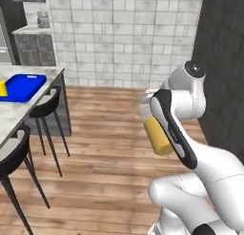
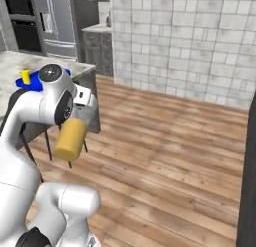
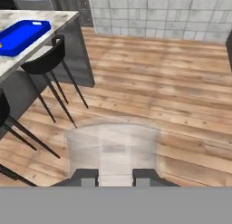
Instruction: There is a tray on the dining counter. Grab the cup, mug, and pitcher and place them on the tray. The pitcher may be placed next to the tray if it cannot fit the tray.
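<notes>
My claw grips the pitcher by its handle (jaws nearly closed), carrying it above the floor toward the far-left tray.

Your unit, as logged: robot arm, glossy white rounded shells w/ bulbous elbows; dark grey/black joint caps & a black strip along the forearm. Gripper: two small dark grey finger tips, squared. No cables or screws you could make out.

Bright blue tray, veined white-grey dining counter, orange-filled clear pitcher, black stools
</notes>
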